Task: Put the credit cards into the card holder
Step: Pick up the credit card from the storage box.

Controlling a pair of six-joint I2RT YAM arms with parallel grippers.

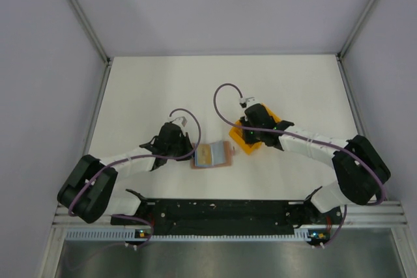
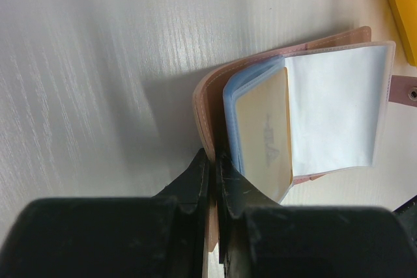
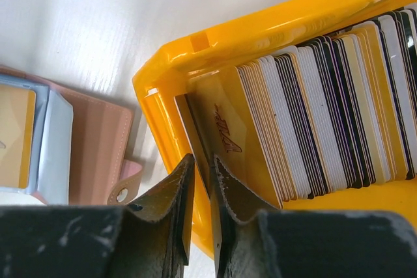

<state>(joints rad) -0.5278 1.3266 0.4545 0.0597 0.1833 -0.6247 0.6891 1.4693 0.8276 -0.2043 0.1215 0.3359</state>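
The tan card holder [image 1: 212, 155] lies open on the table between the arms, its clear sleeves [image 2: 335, 109] fanned out. A gold card [image 2: 264, 131] sits in one bluish sleeve. My left gripper [image 2: 210, 154] is shut on the edge of the holder's tan cover [image 2: 208, 96]; in the top view this gripper [image 1: 193, 153] is at the holder's left side. Several credit cards [image 3: 326, 115] stand on edge in the yellow tray [image 3: 260, 24]. My right gripper [image 3: 202, 157] is over the tray's left end, jaws a narrow gap apart astride the edge of a separate card in front of the gold card [image 3: 228, 128].
The yellow tray [image 1: 240, 136] sits just right of the holder, under the right gripper [image 1: 251, 136]. The holder's snap tab [image 3: 124, 190] lies close to the tray's wall. Grey enclosure walls stand around the white table [image 1: 195, 89].
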